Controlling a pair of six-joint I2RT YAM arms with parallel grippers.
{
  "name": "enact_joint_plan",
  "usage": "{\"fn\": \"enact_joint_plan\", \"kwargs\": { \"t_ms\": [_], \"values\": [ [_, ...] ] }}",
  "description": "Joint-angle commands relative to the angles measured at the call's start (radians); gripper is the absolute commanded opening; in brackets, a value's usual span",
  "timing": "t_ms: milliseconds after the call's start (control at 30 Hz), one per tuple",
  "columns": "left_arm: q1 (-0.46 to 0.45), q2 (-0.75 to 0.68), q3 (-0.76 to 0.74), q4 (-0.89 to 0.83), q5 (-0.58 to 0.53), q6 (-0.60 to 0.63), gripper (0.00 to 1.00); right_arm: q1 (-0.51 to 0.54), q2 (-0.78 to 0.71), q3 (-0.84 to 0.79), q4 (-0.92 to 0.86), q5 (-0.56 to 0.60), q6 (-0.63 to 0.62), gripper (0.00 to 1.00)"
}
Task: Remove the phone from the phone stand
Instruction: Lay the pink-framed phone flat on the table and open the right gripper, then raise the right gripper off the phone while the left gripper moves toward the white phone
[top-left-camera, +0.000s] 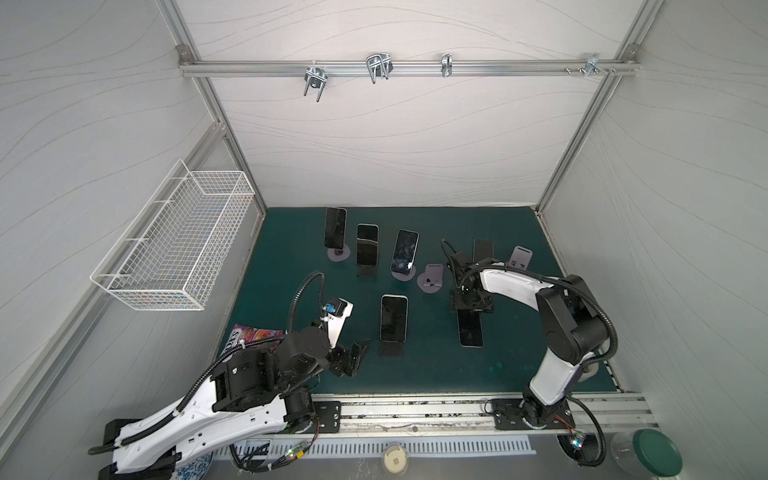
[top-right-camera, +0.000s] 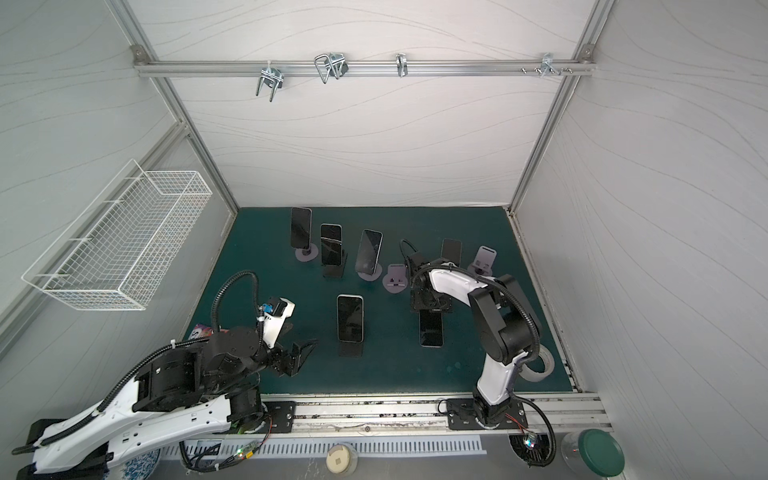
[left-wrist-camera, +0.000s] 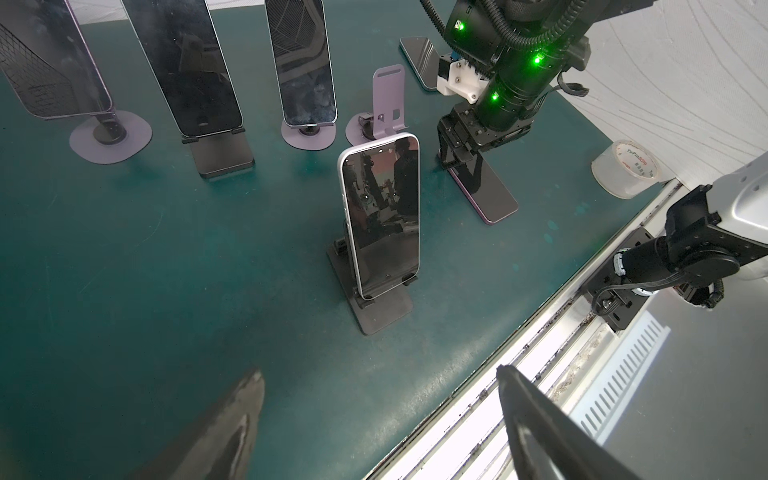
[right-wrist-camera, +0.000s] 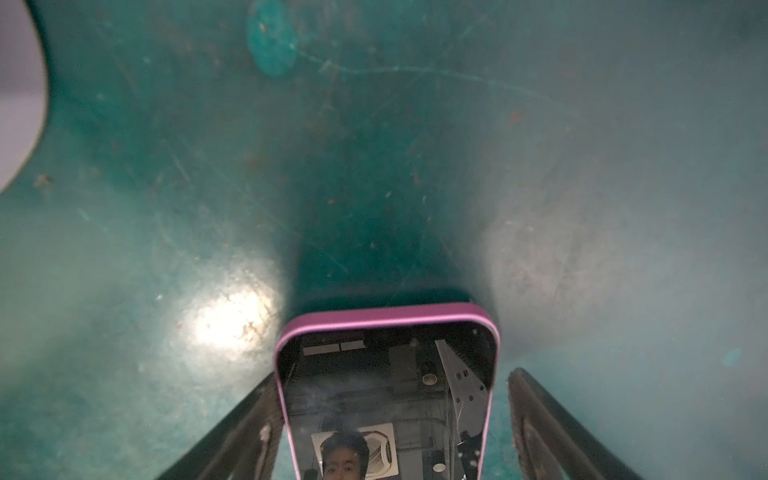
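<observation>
The jaws of the right gripper (right-wrist-camera: 392, 378) stand released. They straddle one end of a purple-rimmed, black-glass phone (left-wrist-camera: 484, 191), one jaw close against its rim and the other clear of it, with teal showing in the gap. The phone lies flat, screen up, on the dark teal desk (top-left-camera: 415, 374), off any stand. In both top views its free end points toward the near edge, out from under the right wrist. Just beside that gripper, toward the middle, is an empty lilac phone stand with a round base (top-left-camera: 431, 279). A second empty lilac stand (top-left-camera: 519, 257) sits behind the right arm.

The jaws of the left gripper (top-left-camera: 360, 349) are spread wide with nothing between them, hanging over the front left of the desk. Just beyond them a white-rimmed phone (left-wrist-camera: 382, 216) leans upright on a black folding stand (left-wrist-camera: 382, 311).

Farther back, three more dark-screened phones lean on stands:
- a rear phone (top-left-camera: 335, 227) on a lilac round base
- a middle phone (top-left-camera: 367, 245) on a black stand
- a tilted phone (top-left-camera: 404, 251) on another lilac base

A roll of clear tape (left-wrist-camera: 625, 168) sits near the right arm's base, and a colourful printed packet (top-left-camera: 253, 334) lies beside the left arm. A white wire basket (top-left-camera: 174, 245) hangs on the left wall. A clear jar with a green lid (top-left-camera: 652, 457) stands off the desk at the front right.
</observation>
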Motion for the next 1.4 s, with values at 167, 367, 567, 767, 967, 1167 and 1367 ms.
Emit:
{"fn": "enact_joint_plan", "kwargs": {
  "t_ms": [167, 367, 567, 767, 967, 1167, 1367],
  "values": [
    [-0.005, -0.014, 0.012, -0.012, -0.028, -0.028, 0.89, 0.026, 0.039, -0.039, 0.062, -0.134, -0.016, 0.91],
    [-0.005, -0.02, 0.012, -0.022, -0.041, -0.033, 0.89, 0.026, -0.028, 0.01, 0.026, -0.114, -0.035, 0.96],
    [-0.005, -0.019, 0.017, -0.028, -0.043, -0.033, 0.89, 0.025, -0.073, 0.068, -0.033, -0.063, -0.046, 0.99],
    [-0.005, -0.022, 0.023, -0.038, -0.049, -0.038, 0.89, 0.026, -0.136, 0.068, -0.063, -0.034, -0.037, 0.99],
    [-0.005, -0.02, 0.026, -0.041, -0.054, -0.041, 0.89, 0.035, -0.271, 0.04, -0.077, -0.019, -0.018, 0.99],
    [-0.005, -0.018, 0.014, -0.027, -0.048, -0.06, 0.9, 0.119, -0.419, 0.011, -0.136, 0.073, 0.027, 0.99],
    [-0.004, -0.018, -0.016, 0.002, -0.019, -0.09, 0.89, 0.263, -0.566, 0.002, -0.248, 0.15, 0.093, 0.95]
  ]
}}
